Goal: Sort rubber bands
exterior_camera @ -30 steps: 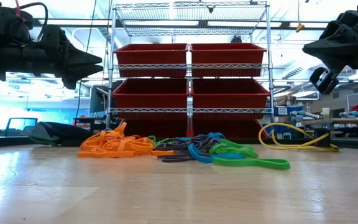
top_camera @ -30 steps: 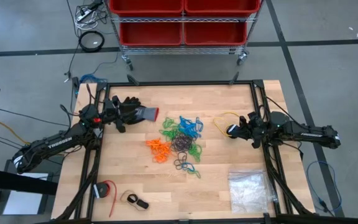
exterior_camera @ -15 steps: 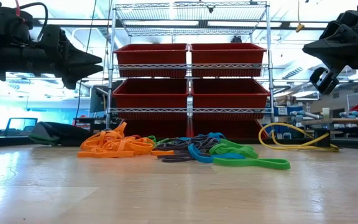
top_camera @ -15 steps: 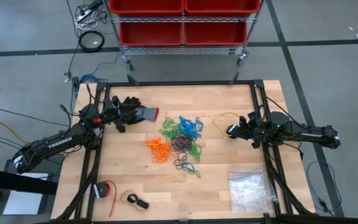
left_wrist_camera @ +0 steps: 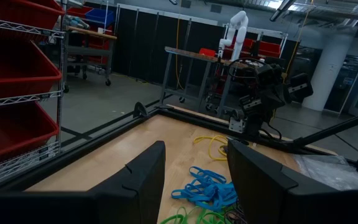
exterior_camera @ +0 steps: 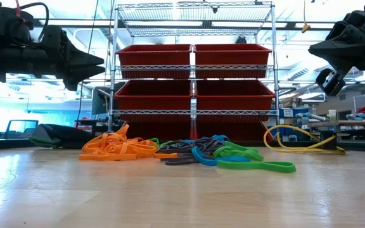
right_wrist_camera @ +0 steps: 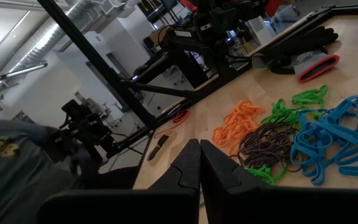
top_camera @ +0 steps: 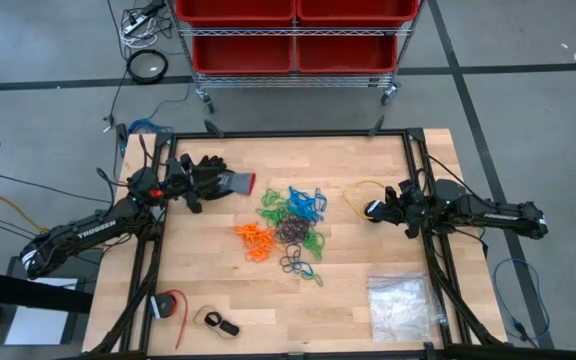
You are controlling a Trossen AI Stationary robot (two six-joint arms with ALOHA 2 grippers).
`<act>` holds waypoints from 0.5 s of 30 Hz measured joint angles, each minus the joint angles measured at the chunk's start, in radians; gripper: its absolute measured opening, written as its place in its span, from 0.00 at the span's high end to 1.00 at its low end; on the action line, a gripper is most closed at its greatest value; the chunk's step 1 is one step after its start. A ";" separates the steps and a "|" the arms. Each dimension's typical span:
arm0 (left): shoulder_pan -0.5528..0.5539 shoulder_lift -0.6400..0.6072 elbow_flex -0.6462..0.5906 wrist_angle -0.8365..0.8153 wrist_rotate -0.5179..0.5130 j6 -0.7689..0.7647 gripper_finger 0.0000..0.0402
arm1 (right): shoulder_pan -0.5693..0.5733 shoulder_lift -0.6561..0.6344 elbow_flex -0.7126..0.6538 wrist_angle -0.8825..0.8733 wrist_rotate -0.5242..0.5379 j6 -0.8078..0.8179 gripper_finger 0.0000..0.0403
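Nothing is sorted yet, as I judge it: the rubber bands [top_camera: 290, 228] lie in one mingled heap at the middle of the frame on the surface [top_camera: 368, 320], orange, green, blue and black touching and overlapping, so every colour is left to pull apart. My left hand [top_camera: 194, 184] hangs at the left edge of the frame with its fingers partly open and empty, beside a dark glove [top_camera: 220, 180]. My right hand [top_camera: 376, 210] waits at the right edge, pinched fully together on nothing.
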 joint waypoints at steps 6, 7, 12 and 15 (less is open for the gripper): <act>0.000 0.000 0.000 0.000 0.000 0.000 0.55 | 0.000 0.000 0.000 0.000 0.000 0.000 1.00; 0.000 0.000 0.000 0.000 0.000 0.000 0.55 | 0.000 0.000 0.000 0.000 0.000 0.000 1.00; 0.000 0.000 0.000 0.000 0.000 0.000 0.55 | 0.000 0.000 0.000 0.063 0.168 -0.008 1.00; 0.000 0.000 0.000 0.000 0.000 0.000 0.55 | 0.000 0.000 0.000 0.165 0.318 -0.078 1.00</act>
